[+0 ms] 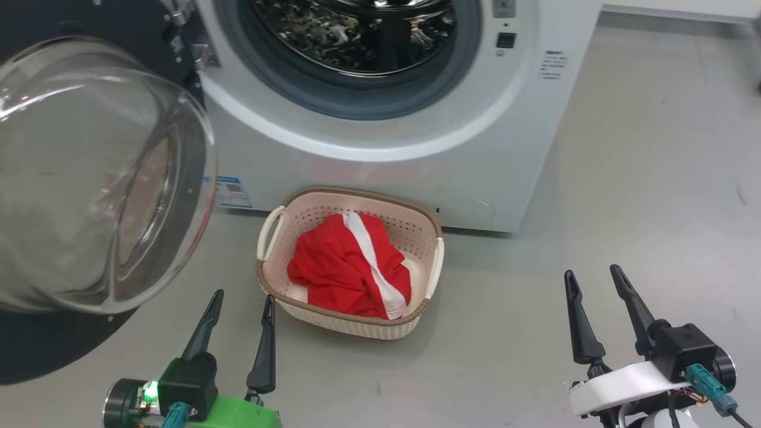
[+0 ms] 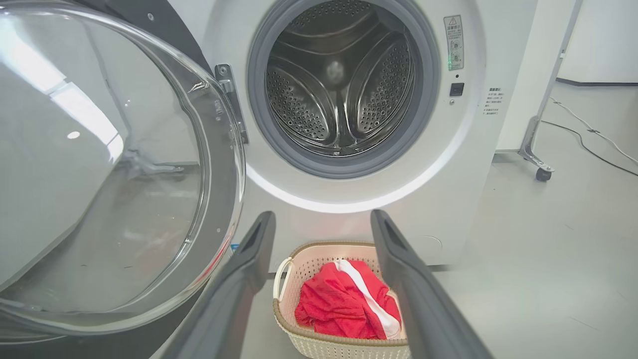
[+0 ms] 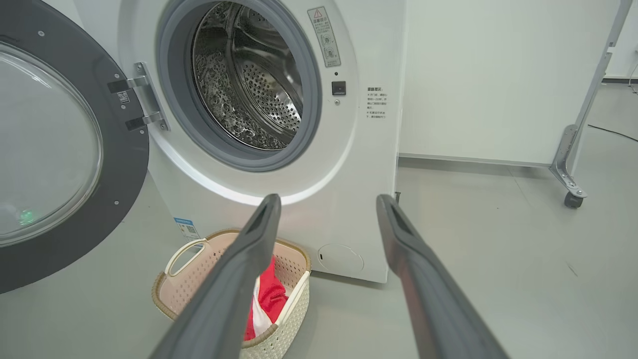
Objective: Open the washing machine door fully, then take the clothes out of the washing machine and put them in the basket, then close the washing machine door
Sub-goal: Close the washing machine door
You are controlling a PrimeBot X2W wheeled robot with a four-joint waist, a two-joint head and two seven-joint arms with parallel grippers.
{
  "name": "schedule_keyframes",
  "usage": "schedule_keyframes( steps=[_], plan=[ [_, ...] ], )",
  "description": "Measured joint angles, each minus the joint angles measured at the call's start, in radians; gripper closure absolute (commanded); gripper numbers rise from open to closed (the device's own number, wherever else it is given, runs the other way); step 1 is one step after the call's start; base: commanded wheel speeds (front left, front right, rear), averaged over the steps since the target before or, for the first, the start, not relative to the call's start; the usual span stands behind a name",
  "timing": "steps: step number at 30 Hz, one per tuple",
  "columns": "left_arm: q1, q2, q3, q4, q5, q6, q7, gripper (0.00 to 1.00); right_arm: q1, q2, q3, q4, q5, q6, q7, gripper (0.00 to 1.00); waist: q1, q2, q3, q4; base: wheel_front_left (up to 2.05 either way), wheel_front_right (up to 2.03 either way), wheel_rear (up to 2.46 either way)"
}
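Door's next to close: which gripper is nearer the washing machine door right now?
Left. The left gripper hangs open just beside the lower rim of the washing machine door; the right gripper is open on the far side of the basket.

- The washing machine door (image 1: 89, 178) is gleaming with clear, glossy glass.
- The drum (image 2: 344, 85) is shining as perforated polished metal, its seal (image 2: 256, 99) looking like matt grey rubber.
- The basket (image 1: 351, 324) is showing perforated cream plastic.
- The clothes (image 1: 339, 267) are lying as soft red cloth.
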State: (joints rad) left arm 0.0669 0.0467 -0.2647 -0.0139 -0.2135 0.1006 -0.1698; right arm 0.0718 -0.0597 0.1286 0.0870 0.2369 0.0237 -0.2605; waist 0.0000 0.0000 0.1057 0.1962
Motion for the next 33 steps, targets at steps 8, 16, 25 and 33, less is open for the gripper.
schedule_keyframes(
  steps=[8,16,25,33],
  plan=[
    [0.0,0.0,-0.001,0.008,-0.015,0.0,0.0,0.0,0.001,-0.002,0.002,0.0,-0.002,0.002,0.0,0.0,0.0,0.0,-0.004,0.103,0.0,0.0,0.0],
    [0.0,0.0,-0.002,0.016,-0.024,0.008,-0.009,0.0,0.018,-0.002,0.007,0.001,-0.003,0.002,0.0,0.0,0.0,0.0,-0.01,0.205,0.0,0.0,0.0],
    [0.001,0.0,0.003,0.017,-0.042,0.008,-0.018,0.0,0.019,-0.002,0.022,0.004,-0.011,0.006,0.0,0.0,0.0,0.0,-0.012,0.284,0.0,0.0,0.0],
    [0.001,0.0,0.008,0.017,-0.043,0.009,-0.021,0.0,0.019,-0.002,0.032,0.009,-0.012,0.009,0.0,0.0,0.0,0.0,-0.012,0.295,0.0,0.0,0.0]
  ],
)
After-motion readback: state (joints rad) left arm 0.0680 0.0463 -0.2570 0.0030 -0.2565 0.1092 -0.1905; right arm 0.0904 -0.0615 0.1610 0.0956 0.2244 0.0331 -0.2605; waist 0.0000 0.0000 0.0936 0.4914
